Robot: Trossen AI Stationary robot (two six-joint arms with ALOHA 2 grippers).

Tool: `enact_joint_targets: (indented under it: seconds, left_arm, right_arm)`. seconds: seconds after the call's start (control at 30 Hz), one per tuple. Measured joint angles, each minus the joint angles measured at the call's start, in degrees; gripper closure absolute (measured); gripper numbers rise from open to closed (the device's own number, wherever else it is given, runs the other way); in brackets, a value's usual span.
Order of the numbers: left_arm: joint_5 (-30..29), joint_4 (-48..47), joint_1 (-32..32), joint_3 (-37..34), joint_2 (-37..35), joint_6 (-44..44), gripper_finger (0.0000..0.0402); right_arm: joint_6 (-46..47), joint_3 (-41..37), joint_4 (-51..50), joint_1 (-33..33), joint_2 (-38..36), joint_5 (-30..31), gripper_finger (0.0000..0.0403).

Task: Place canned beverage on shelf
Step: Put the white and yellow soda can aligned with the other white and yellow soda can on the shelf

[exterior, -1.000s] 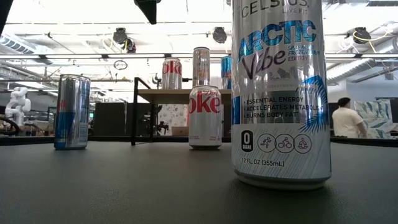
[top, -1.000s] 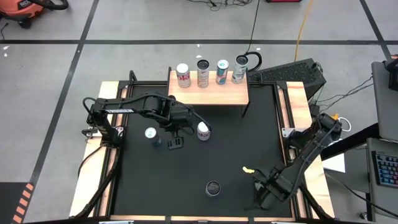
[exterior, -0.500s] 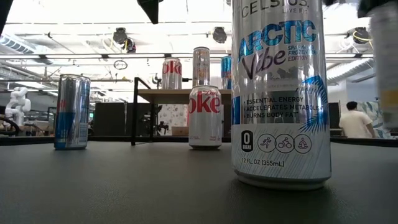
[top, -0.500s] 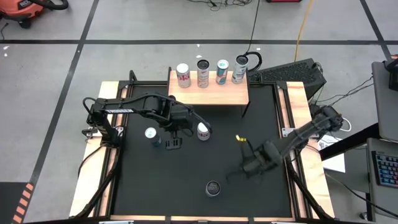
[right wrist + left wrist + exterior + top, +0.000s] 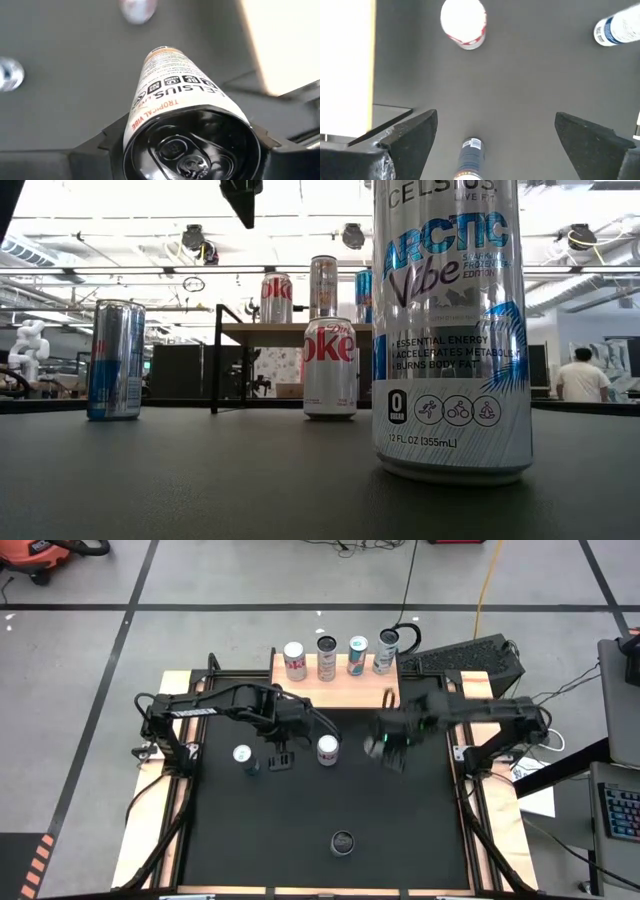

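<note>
My right gripper (image 5: pixel 385 743) has swung in half a second from the middle of the black table (image 5: pixel 420 840) up to just in front of the shelf's (image 5: pixel 335 692) right end, and a second ago it was still down by the table's right front corner. It is clamped on a Celsius Tropical Vibe can (image 5: pixel 172 97), so the carry is nearly over; I judge that what remains is to lift the can over the shelf's front edge and set it upright on bare wood.

My left gripper (image 5: pixel 281 758) hangs with its jaws spread wide and nothing in them, between the blue can (image 5: pixel 242 755) near the table's left edge and the Diet Coke can (image 5: pixel 326 750) in front of the shelf. It has barely shifted over this second.

The high view gives me the layout: four cans in a row along the shelf's back edge, free wood before them, and one dark-topped can (image 5: pixel 342 841) near the table's front edge. It shows my carried can only as a pale blur. The right wrist view supplies what that lacks: the label and the black fingers (image 5: pixel 95 150) hugging both sides. The low view shows neither gripper clearly, only a dark part at its top edge, but it reads the labels, Celsius Arctic Vibe (image 5: pixel 452 330) close up and Diet Coke beyond, and a person (image 5: pixel 581 377) far behind the table.
</note>
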Motion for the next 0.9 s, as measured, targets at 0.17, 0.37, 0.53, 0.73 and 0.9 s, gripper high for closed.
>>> enact_joint_targets:
  seconds: [0.17, 0.37, 0.53, 0.73, 0.9]
  left_arm:
    - [0.0, -0.1, 1.6, 0.0, 0.0, 0.0, 0.0004]
    - [0.0, -0.1, 3.2, 0.0, 0.0, 0.1, 0.0004]
    - [0.0, -0.1, 4.5, 0.0, 0.0, 0.1, 0.0004]
    - [0.0, -0.1, 6.0, 0.0, 0.0, 0.2, 0.0004]
    - [0.0, -0.1, 7.0, 0.0, 0.0, 0.2, 0.0004]
  right_arm:
    - [-8.1, 8.1, -0.1, -8.7, 0.0, 0.5, 0.0171]
    - [-14.9, 13.9, -0.1, -18.1, 0.0, 0.6, 0.0166]
    - [-17.4, 15.1, 0.0, -24.1, 0.2, 0.3, 0.0169]
    - [-18.6, 15.2, 0.1, -29.4, 3.6, 0.2, 0.0163]
    - [-19.8, 15.1, 0.0, -31.3, 8.1, 0.1, 0.0161]
